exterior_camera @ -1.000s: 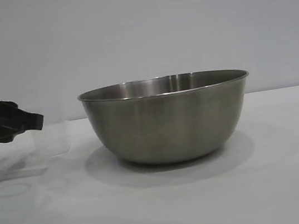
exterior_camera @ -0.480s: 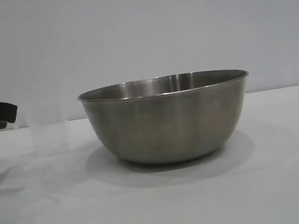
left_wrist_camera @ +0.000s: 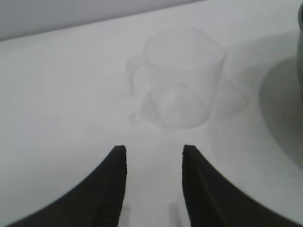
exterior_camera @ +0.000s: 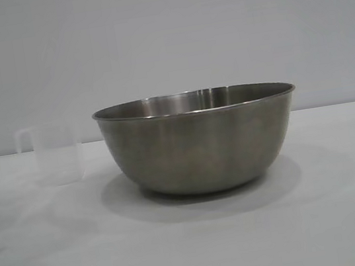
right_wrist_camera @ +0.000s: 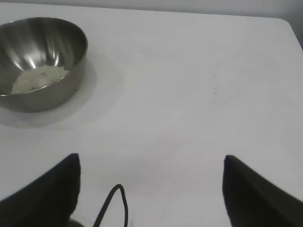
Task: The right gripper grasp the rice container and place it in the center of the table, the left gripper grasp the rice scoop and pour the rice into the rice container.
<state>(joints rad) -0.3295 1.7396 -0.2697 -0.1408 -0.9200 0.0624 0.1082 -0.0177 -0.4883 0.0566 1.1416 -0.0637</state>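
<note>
With rice (right_wrist_camera: pixel 39 78) already in the rice container (exterior_camera: pixel 198 140), left gripper (left_wrist_camera: pixel 154 156) sits empty, jaws narrowly parted, scoop (left_wrist_camera: pixel 182 85) upright just ahead.

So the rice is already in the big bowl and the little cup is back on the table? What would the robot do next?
Probably just pull the left gripper a little farther off and park it. The rice lies in the rice container, the rice scoop stands upright and looks empty on the table, and the left gripper is open and clear of it. The right gripper is open, well away.
</note>
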